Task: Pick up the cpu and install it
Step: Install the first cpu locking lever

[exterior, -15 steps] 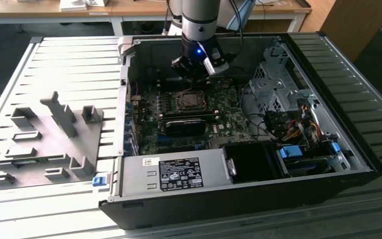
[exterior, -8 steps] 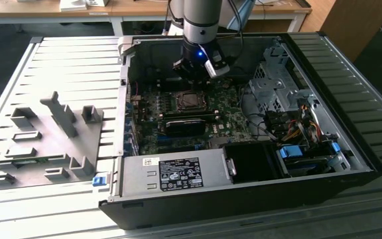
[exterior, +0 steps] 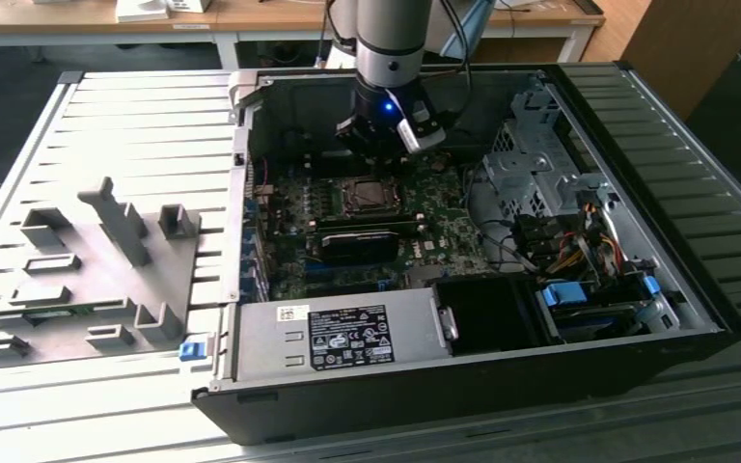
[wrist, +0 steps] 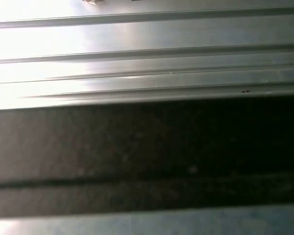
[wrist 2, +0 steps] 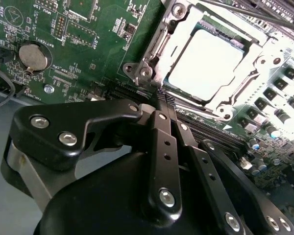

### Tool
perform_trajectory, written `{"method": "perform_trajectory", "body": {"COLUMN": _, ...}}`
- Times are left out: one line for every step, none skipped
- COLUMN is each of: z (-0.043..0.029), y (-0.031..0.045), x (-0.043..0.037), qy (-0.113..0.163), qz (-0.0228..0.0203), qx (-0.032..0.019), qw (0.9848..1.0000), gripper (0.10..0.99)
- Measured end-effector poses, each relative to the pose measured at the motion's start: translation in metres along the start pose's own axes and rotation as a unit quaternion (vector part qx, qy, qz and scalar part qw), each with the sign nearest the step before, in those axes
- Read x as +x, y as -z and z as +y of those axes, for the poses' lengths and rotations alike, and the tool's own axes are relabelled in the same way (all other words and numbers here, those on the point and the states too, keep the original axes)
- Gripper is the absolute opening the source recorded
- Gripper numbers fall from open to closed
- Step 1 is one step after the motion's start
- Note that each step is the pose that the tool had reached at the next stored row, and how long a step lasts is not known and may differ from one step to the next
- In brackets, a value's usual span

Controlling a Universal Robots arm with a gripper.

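The cpu (wrist 2: pixel 211 63), a small flat square chip with a bright silver metal top, lies seated inside the dark metal-framed socket (wrist 2: pixel 159 46) on the green motherboard (wrist 2: pixel 78 34), as the second wrist view shows. In the exterior view the same chip (exterior: pixel 370 196) sits in the socket just below the gripper (exterior: pixel 373 159). The black gripper (wrist 2: pixel 161 105) hangs directly above the board, its fingers drawn together with nothing between them; the jaws are clenched empty. The chip is just beyond the fingertips, apart from them. A round silver coin battery (wrist 2: pixel 32 56) lies on the board off to one side of the jaws. The open black computer case (exterior: pixel 474 386) rests on a ribbed grey metal table (exterior: pixel 126 125), beside a dull grey plastic fixture (exterior: pixel 88 280).
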State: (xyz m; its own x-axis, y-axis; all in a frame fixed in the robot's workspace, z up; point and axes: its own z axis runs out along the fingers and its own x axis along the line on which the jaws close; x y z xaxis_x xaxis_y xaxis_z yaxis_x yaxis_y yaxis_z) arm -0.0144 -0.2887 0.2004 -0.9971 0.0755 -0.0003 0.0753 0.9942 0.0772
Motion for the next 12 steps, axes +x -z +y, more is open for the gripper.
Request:
{"method": "perform_trajectory", "body": {"z": 0.0001, "y": 0.0004, "x": 0.0, "qy": 0.0, "qz": 0.0, "qx": -0.0001, "qw": 1.0, "gripper": 0.106}}
{"method": "perform_trajectory", "body": {"z": 0.0001, "y": 0.0008, "x": 0.0, "qy": 0.0, "qz": 0.0, "qx": -0.0001, "qw": 1.0, "gripper": 0.106}}
{"method": "perform_trajectory", "body": {"z": 0.0001, "y": 0.0014, "x": 0.0, "qy": 0.0, "qz": 0.0, "qx": -0.0001, "qw": 1.0, "gripper": 0.106}}
{"method": "perform_trajectory", "body": {"z": 0.0002, "y": 0.0024, "x": 0.0, "qy": 0.0, "qz": 0.0, "qx": -0.0001, "qw": 1.0, "gripper": 0.106}}
{"method": "perform_trajectory", "body": {"z": 0.0003, "y": 0.003, "x": 0.0, "qy": 0.0, "qz": -0.0001, "qx": -0.0001, "qw": 1.0, "gripper": 0.106}}
{"method": "perform_trajectory", "body": {"z": 0.0003, "y": 0.003, "x": 0.0, "qy": 0.0, "qz": -0.0001, "qx": -0.0001, "qw": 1.0, "gripper": 0.106}}
{"method": "perform_trajectory", "body": {"z": 0.0003, "y": 0.0029, "x": -0.0001, "qy": 0.0, "qz": -0.0002, "qx": 0.0008, "qw": 1.0, "gripper": 0.106}}
{"method": "perform_trajectory", "body": {"z": 0.0003, "y": 0.0029, "x": -0.0001, "qy": 0.0, "qz": -0.0003, "qx": 0.0025, "qw": 1.0, "gripper": 0.106}}
{"method": "perform_trajectory", "body": {"z": 0.0002, "y": 0.0028, "x": 0.0, "qy": 0.0, "qz": -0.0004, "qx": 0.0045, "qw": 1.0, "gripper": 0.106}}
{"method": "perform_trajectory", "body": {"z": 0.0003, "y": 0.0024, "x": -0.0001, "qy": 0.0, "qz": -0.0006, "qx": 0.0072, "qw": 1.0, "gripper": 0.106}}
{"method": "perform_trajectory", "body": {"z": 0.0003, "y": 0.002, "x": 0.0, "qy": 0.0, "qz": -0.0008, "qx": 0.01, "qw": 0.9999, "gripper": 0.106}}
{"method": "perform_trajectory", "body": {"z": 0.0002, "y": 0.0015, "x": 0.0, "qy": 0.0, "qz": -0.001, "qx": 0.0121, "qw": 0.9999, "gripper": 0.106}}
